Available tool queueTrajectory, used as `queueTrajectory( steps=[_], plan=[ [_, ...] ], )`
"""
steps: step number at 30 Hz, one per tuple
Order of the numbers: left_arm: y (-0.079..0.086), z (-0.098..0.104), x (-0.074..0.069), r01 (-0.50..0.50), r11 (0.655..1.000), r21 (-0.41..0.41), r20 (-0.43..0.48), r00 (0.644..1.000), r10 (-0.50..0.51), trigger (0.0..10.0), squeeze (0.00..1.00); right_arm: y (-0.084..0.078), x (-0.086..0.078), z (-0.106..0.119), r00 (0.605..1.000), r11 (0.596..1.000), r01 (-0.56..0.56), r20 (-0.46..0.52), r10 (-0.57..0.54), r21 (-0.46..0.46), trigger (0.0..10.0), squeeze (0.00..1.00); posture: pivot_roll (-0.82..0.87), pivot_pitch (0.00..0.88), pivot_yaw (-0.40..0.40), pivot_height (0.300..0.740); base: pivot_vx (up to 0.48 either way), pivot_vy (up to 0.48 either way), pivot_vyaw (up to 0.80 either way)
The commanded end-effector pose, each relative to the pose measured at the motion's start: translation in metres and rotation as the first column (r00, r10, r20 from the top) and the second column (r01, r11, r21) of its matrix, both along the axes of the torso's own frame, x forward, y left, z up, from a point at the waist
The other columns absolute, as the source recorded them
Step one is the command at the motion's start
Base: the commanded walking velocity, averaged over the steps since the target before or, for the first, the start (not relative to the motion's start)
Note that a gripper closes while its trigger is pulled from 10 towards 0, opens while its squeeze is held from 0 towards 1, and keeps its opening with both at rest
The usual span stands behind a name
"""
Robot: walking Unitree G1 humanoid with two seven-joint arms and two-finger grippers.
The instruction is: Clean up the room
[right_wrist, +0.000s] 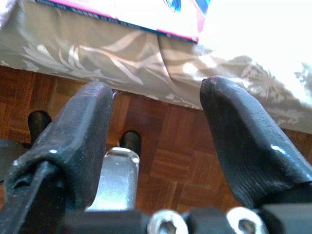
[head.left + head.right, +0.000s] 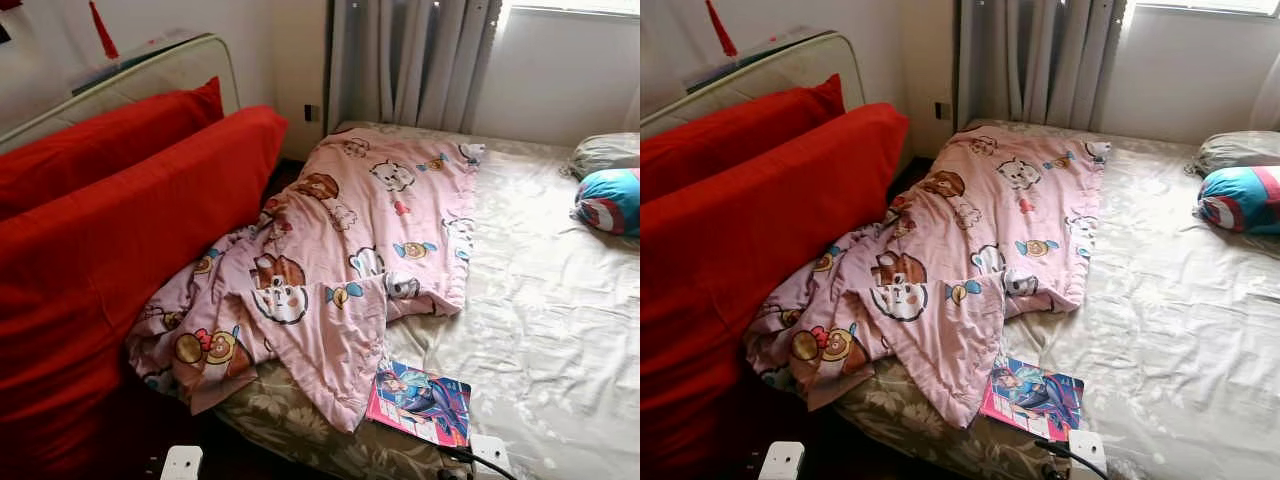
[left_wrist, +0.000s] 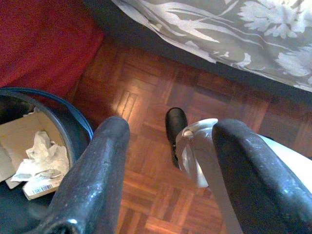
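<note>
A pink cartoon-print blanket (image 2: 340, 250) lies crumpled across the left half of the bed (image 2: 560, 330). One corner of it hangs over the near edge. A colourful comic book (image 2: 420, 402) lies flat at the bed's near edge, beside that corner. My left gripper (image 3: 173, 131) hangs over the wood floor with its fingers apart and nothing between them. Next to it is a dark blue bin (image 3: 80, 122) holding crumpled paper (image 3: 44, 158). My right gripper (image 1: 158, 90) is open and empty, above the bed's near edge, higher than the comic book (image 1: 161, 14).
Large red cushions (image 2: 110, 230) lean against the wall at the left, close beside the bed. A blue patterned pillow (image 2: 610, 200) and a grey pillow (image 2: 605, 152) lie at the far right. Curtains (image 2: 410, 60) hang behind. A cable (image 2: 475, 460) runs over the bed's near corner.
</note>
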State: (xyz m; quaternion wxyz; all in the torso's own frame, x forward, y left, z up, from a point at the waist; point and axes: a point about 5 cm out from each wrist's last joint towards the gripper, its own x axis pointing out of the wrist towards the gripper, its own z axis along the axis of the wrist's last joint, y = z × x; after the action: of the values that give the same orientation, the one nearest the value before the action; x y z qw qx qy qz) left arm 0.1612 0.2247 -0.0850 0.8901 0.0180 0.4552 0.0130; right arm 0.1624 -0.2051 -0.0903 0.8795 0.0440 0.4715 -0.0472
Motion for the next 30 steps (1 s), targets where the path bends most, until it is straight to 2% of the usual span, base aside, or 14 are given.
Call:
queueTrajectory(
  steps=[1,6,9,16,20,22,23,24,25,26,27,28,29,30],
  plan=[
    [0.017,-0.001,-0.012,-0.013,1.0,0.027,-0.025,1.0,0.014,10.0,0.0,0.001,0.001,0.0,1.0,1.0,-0.005,0.002,0.005,0.001,10.0,0.0,0.02,0.0,-0.002,0.74,0.251,0.0,0.0],
    [0.035,0.003,-0.017,-0.032,0.999,0.043,-0.026,0.999,0.034,10.0,0.0,0.001,0.002,0.001,1.0,1.0,-0.004,0.003,0.004,0.0,10.0,0.0,0.03,0.0,-0.002,0.74,0.25,0.0,0.0],
    [0.026,0.002,-0.012,-0.025,0.999,0.042,-0.016,1.0,0.025,10.0,0.0,0.001,0.002,0.001,1.0,1.0,-0.002,0.005,0.002,0.001,10.0,0.0,0.03,0.0,-0.003,0.74,0.0,0.0,0.0],
    [0.001,0.004,0.008,-0.011,1.0,0.01,0.028,1.0,0.011,10.0,0.0,0.0,0.003,0.001,1.0,1.0,-0.002,0.008,0.002,0.001,10.0,0.0,0.03,0.0,-0.005,0.74,0.0,0.0,0.0],
    [0.011,0.014,0.023,-0.062,0.998,-0.003,0.105,0.992,0.062,10.0,0.0,0.0,0.004,0.002,1.0,1.0,0.0,0.022,0.0,0.0,10.0,0.0,0.03,0.0,-0.009,0.74,0.0,0.0,0.0],
    [0.01,0.019,0.031,-0.058,0.998,0.007,0.146,0.988,0.056,10.0,0.0,0.0,0.005,0.003,0.999,1.0,0.007,0.035,-0.007,0.001,10.0,0.0,0.03,0.0,-0.01,0.74,0.0,0.0,0.0],
    [0.01,0.024,0.04,-0.05,0.999,0.015,0.186,0.981,0.046,10.0,0.0,-0.001,0.005,0.003,0.999,1.0,0.01,0.047,-0.01,-0.001,10.0,0.0,0.03,0.0,-0.01,0.74,0.0,0.0,0.0],
    [0.01,0.024,0.04,-0.05,0.999,0.015,0.186,0.981,0.046,10.0,0.0,-0.001,0.005,0.003,0.999,1.0,0.01,0.047,-0.01,-0.001,10.0,0.0,0.03,0.0,-0.01,0.74,0.0,0.0,0.0],
    [0.008,0.03,0.05,-0.052,0.999,0.007,0.225,0.973,0.049,10.0,0.0,-0.001,0.006,0.004,0.998,1.0,0.011,0.056,-0.011,-0.005,10.0,0.0,0.03,0.0,-0.015,0.74,0.0,0.0,0.0],
    [-0.004,0.052,0.087,-0.037,0.999,-0.01,0.336,0.941,0.038,10.0,0.0,-0.002,0.007,0.005,0.996,1.0,0.026,0.082,-0.026,-0.004,10.0,0.0,0.04,0.0,-0.018,0.74,0.0,0.0,0.0],
    [-0.004,0.052,0.087,-0.037,0.999,-0.01,0.336,0.941,0.038,10.0,0.0,-0.002,0.007,0.005,0.996,1.0,0.026,0.082,-0.026,-0.004,10.0,0.0,0.04,0.0,-0.018,0.74,0.0,0.0,0.0],
    [-0.015,0.073,0.115,-0.009,1.0,-0.014,0.428,0.904,0.014,10.0,0.0,-0.003,0.008,0.006,0.993,0.999,0.049,0.103,-0.049,0.004,10.0,0.0,0.04,0.0,-0.018,0.74,0.0,0.0,0.0],
    [-0.021,0.086,0.128,0.012,1.0,-0.017,0.484,0.875,-0.002,10.0,0.0,-0.003,0.009,0.007,0.99,0.998,0.068,0.123,-0.07,0.017,10.0,0.0,0.04,0.0,-0.02,0.74,0.0,0.0,0.0],
    [-0.02,0.093,0.133,0.027,0.999,-0.023,0.523,0.852,-0.011,10.0,0.0,-0.003,0.01,0.008,0.988,0.997,0.076,0.136,-0.079,0.025,10.0,0.0,0.04,0.0,-0.021,0.74,0.0,0.0,0.0]
  ],
)
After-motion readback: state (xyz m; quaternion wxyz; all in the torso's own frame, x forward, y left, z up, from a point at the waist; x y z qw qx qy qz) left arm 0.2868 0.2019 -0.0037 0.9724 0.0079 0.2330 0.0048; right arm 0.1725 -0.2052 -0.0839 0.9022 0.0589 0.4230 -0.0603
